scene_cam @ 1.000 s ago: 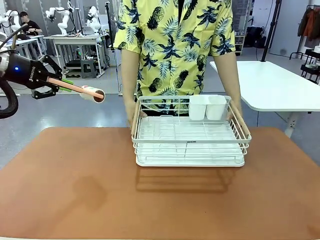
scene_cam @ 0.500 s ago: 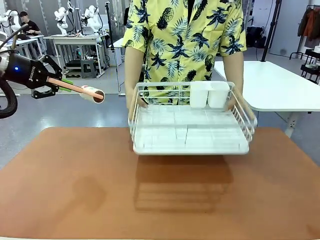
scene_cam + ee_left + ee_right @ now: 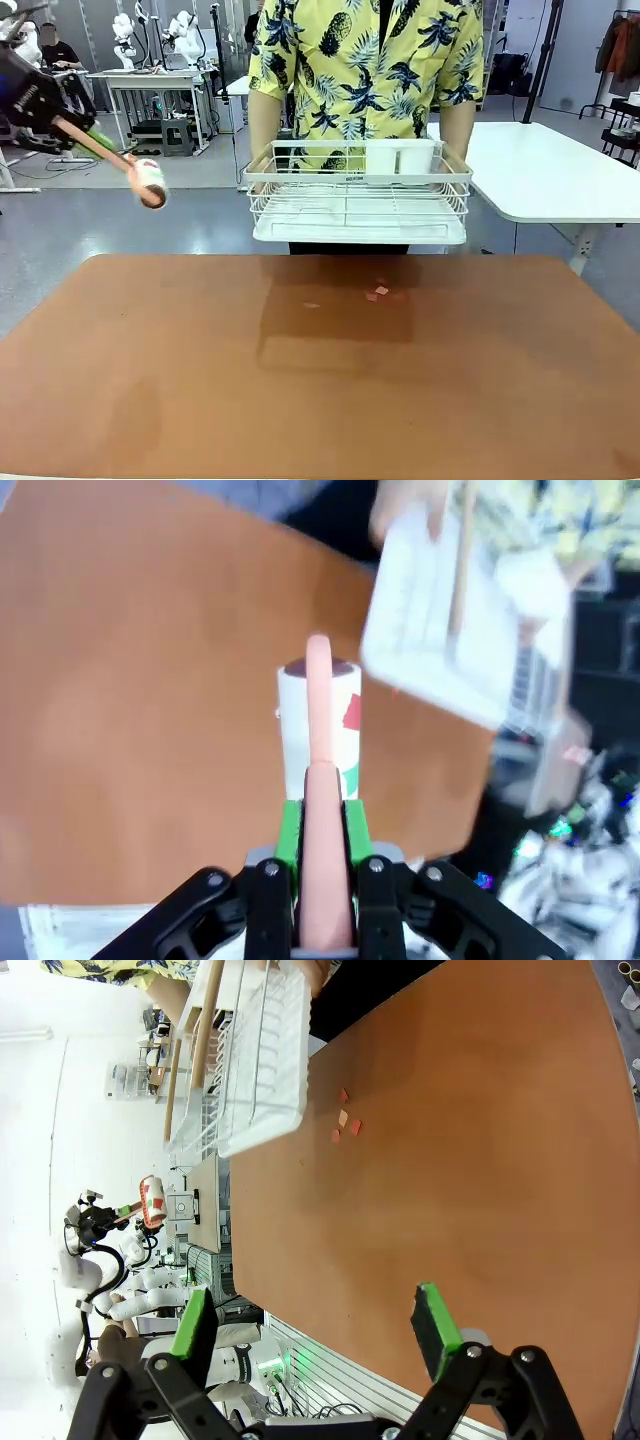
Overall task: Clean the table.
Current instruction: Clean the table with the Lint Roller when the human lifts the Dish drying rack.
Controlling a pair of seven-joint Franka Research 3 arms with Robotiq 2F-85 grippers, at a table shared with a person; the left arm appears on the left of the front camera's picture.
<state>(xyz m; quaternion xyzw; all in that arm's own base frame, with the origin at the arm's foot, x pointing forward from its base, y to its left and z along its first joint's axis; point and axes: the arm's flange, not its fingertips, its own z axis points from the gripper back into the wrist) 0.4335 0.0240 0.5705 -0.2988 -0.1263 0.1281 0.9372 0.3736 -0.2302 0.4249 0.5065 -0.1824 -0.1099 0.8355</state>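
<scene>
A soft shadow is cast on the evenly lit table (image 3: pixel 120 400) beneath the rack (image 3: pixel 357 215); the left wrist view is blurred.

Person lifted rack (image 3: pixel 357 190) off table (image 3: pixel 150 380), baring scraps (image 3: pixel 378 293); roller (image 3: pixel 150 183) swung left, tilted down.

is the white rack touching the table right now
Apart. In the front view the person holds the white rack up above the far edge of the table, with a clear gap under its base.
</scene>
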